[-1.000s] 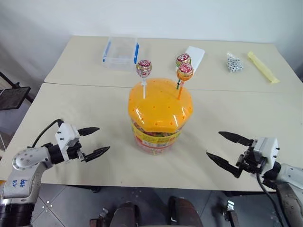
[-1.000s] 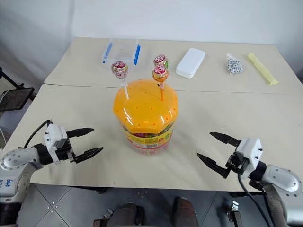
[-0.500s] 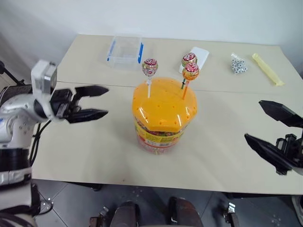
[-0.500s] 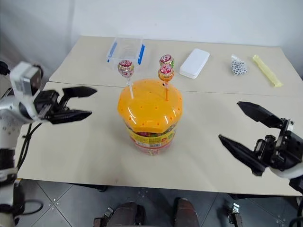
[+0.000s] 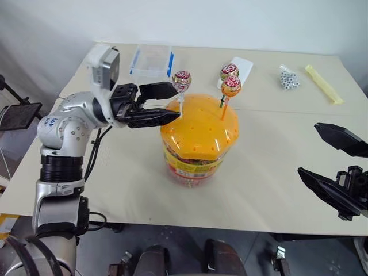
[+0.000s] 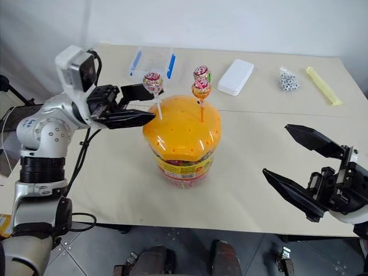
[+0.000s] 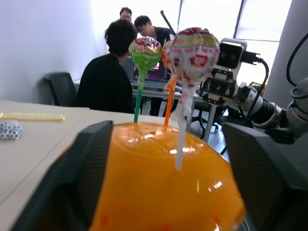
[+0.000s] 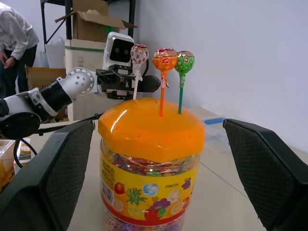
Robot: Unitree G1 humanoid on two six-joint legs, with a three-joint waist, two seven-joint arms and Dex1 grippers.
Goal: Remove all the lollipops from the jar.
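Jar (image 5: 198,144) stands mid-table (image 5: 115,172), orange lid on, three lollipops (image 5: 182,81) stuck upright in lid holes: white stick at the robot's left, orange and green sticks together at its right. Left gripper (image 5: 167,103) at the white stick, fingers apart either side, not clamped; right gripper (image 5: 333,164) wide, well off to the jar's right.
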